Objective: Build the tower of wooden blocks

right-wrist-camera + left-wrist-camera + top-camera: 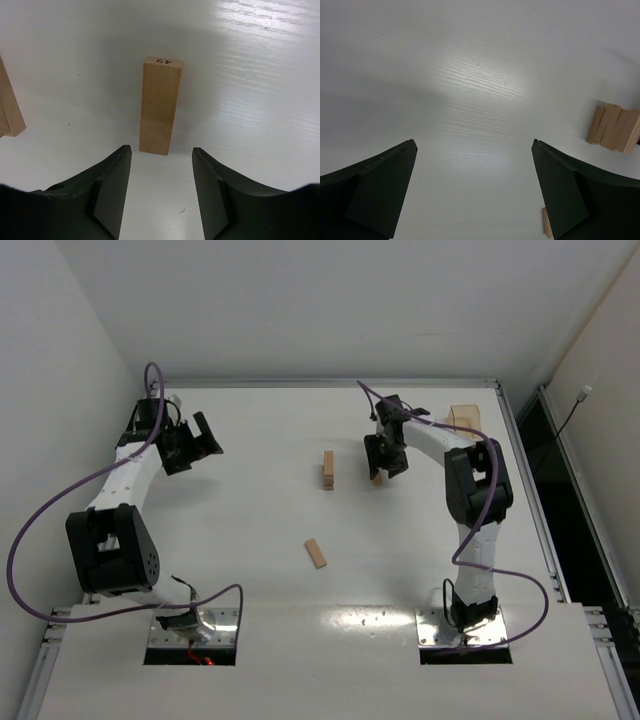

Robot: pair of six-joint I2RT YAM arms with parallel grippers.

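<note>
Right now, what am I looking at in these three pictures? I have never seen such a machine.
Two robot arms are bolted to a white table. The overhead picture shows both; the other two come from cameras on each wrist, looking past dark fingers. On the table: a small stack of wood blocks, two loose blocks, and a translucent tray at the far right. The left gripper is wide open, holding nothing. The right gripper is open too, a block marked 49 lying just ahead of its fingertips, not gripped.
</note>
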